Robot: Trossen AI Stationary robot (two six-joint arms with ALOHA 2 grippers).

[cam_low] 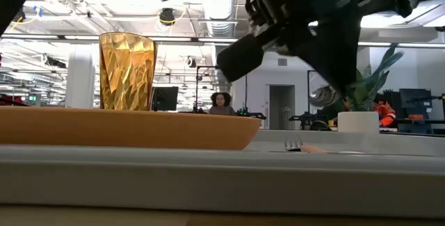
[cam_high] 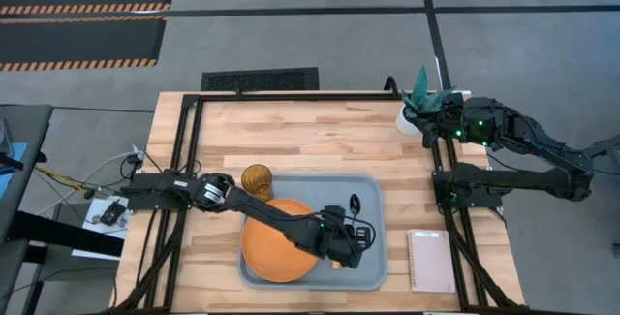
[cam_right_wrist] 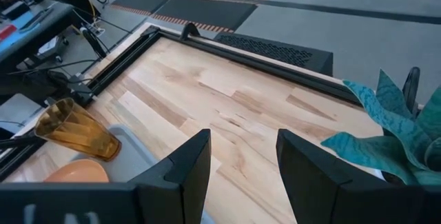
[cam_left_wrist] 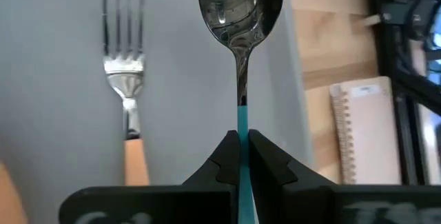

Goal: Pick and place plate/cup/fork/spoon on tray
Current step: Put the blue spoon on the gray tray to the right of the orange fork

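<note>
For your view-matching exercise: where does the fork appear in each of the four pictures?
High view: fork mostly hidden under the left claw, on the tray.
Low view: tines at right, beyond the tray rim.
Left wrist view: beside the spoon, fork at.
Right wrist view: not visible.
Shared landmark: the tray.

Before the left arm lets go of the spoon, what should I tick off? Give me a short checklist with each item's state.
1. Left pincer shut on the spoon handle: ok.
2. Spoon over the tray: ok.
3. Spoon clear of the fork beside it: ok.
4. Spoon touching the tray floor: cannot tell.
5. Plate and cup already on the tray: ok.
6. Right pincer open, parked near the plant pot, out of the way: ok.
</note>
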